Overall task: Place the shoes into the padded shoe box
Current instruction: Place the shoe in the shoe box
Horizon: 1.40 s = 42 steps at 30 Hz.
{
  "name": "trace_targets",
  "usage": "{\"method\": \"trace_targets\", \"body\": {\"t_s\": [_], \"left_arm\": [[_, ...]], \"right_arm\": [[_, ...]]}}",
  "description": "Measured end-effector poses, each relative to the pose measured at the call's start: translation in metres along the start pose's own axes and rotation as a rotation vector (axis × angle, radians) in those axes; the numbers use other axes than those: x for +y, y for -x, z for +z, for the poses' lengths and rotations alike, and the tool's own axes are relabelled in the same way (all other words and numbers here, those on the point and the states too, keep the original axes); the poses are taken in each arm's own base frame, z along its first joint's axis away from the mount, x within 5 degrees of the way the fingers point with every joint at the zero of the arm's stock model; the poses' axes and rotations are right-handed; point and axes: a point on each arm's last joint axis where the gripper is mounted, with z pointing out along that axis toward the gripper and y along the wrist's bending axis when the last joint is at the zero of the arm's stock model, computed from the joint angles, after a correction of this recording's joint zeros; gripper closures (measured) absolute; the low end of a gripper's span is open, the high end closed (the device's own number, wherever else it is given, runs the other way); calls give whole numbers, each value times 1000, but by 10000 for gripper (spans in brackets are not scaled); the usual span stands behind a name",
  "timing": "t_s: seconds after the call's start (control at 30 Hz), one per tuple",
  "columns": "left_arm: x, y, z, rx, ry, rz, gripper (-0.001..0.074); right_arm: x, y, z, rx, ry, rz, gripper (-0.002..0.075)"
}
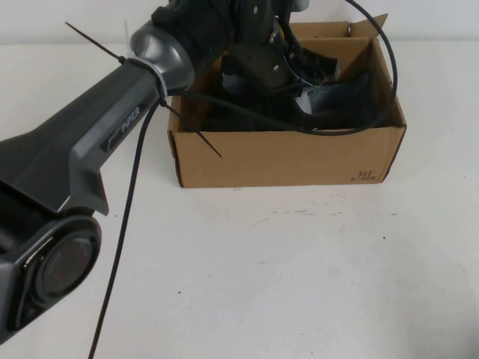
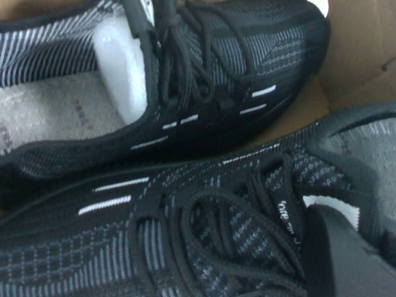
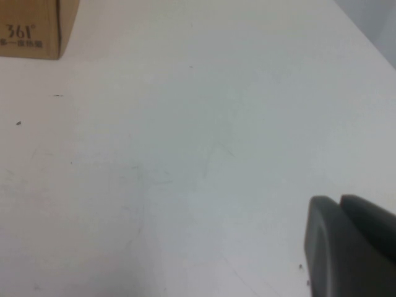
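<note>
The brown cardboard shoe box (image 1: 284, 161) stands at the back middle of the white table. Both black knit shoes lie inside it side by side, one (image 2: 247, 68) with white stuffing in its opening, the other (image 2: 154, 247) nearer the camera. In the high view they show as a dark mass with a grey collar (image 1: 329, 97). My left gripper (image 1: 281, 71) reaches down into the box and is closed at the tongue and collar of the nearer shoe (image 2: 352, 260). My right gripper (image 3: 346, 247) is shut and empty above bare table, out of the high view.
The left arm (image 1: 112, 134) crosses the table's left side, with black cables (image 1: 127, 224) hanging from it and looping over the box. A printed corner of the box (image 3: 31, 28) shows in the right wrist view. White table (image 1: 299, 269) lies in front of the box.
</note>
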Motion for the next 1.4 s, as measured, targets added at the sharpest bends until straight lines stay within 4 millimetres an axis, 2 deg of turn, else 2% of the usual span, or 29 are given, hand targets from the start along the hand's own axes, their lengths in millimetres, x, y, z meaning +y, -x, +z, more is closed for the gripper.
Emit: {"method": "trace_targets", "body": {"t_s": [0.57, 0.77, 0.9, 1.07, 1.13, 1.27, 1.4], "left_arm": [[-1, 2, 1, -27, -9, 100, 734], [-3, 1, 1, -17, -32, 238, 718], [-6, 1, 1, -20, -65, 264, 633], [-8, 1, 0, -27, -84, 261, 396], [-8, 3, 0, -38, -86, 261, 328], [-9, 4, -2, -44, -87, 261, 279], [-9, 5, -15, -39, -83, 268, 293]], "right_arm": [[0, 0, 0, 0, 0, 0, 734], [0, 0, 0, 0, 0, 0, 734], [0, 0, 0, 0, 0, 0, 734], [0, 0, 0, 0, 0, 0, 734], [0, 0, 0, 0, 0, 0, 734], [0, 0, 0, 0, 0, 0, 735], [0, 0, 0, 0, 0, 0, 735]]}}
